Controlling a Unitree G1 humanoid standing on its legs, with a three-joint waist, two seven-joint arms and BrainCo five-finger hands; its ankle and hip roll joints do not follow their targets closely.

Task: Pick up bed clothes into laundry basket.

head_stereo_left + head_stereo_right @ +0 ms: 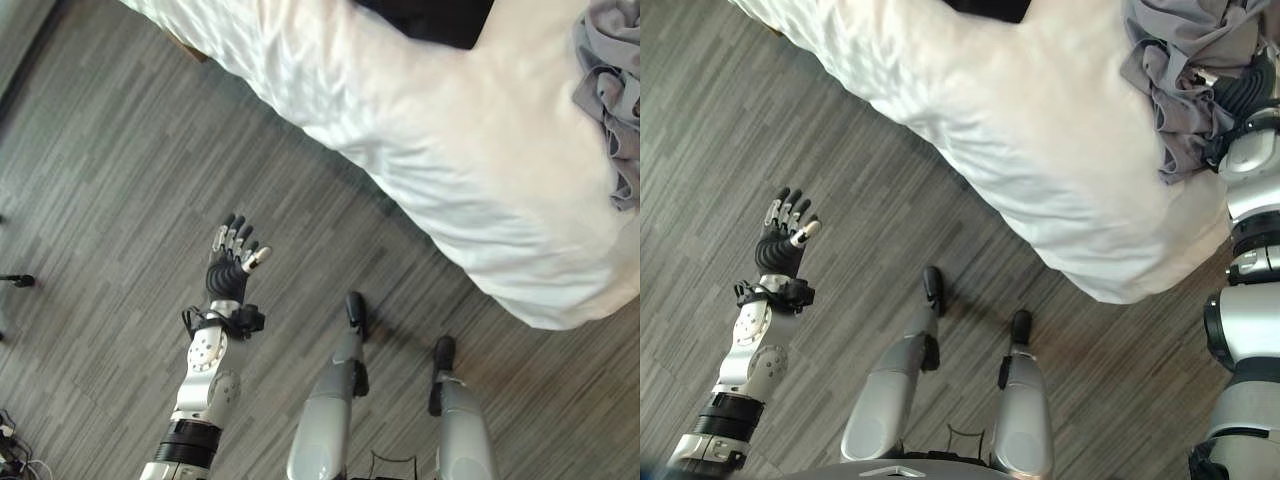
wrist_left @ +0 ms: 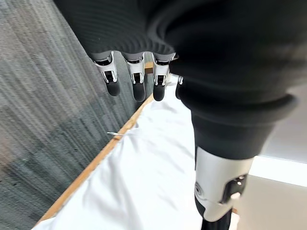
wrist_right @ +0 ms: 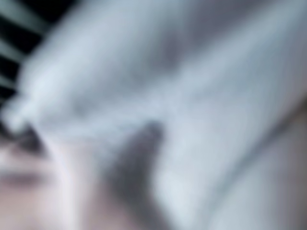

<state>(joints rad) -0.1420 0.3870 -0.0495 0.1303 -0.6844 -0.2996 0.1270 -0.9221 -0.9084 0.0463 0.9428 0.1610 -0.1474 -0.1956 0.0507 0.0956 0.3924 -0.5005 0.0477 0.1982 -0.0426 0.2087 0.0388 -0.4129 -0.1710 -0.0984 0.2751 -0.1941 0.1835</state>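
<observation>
A bed [image 1: 430, 130] with a white cover runs across the upper part of the scene, one rounded corner hanging over a grey wood-plank floor [image 1: 110, 170]. On top of the bed, near that corner, lies a crumpled heap of grey clothes [image 1: 1175, 85], the thing to be gathered up. The right hand [image 1: 1243, 92] is at the edge of this heap, its dark ribbed back showing and its fingers buried in the folds, so whether they have closed on the cloth cannot be told; from its place it seems set to take hold. The left hand [image 1: 233, 258] hangs over the floor well away from the bed, fingers straight and relaxed, holding nothing, probably kept clear as a spare. Wooden trim shows along the bed's lower edge.
</observation>
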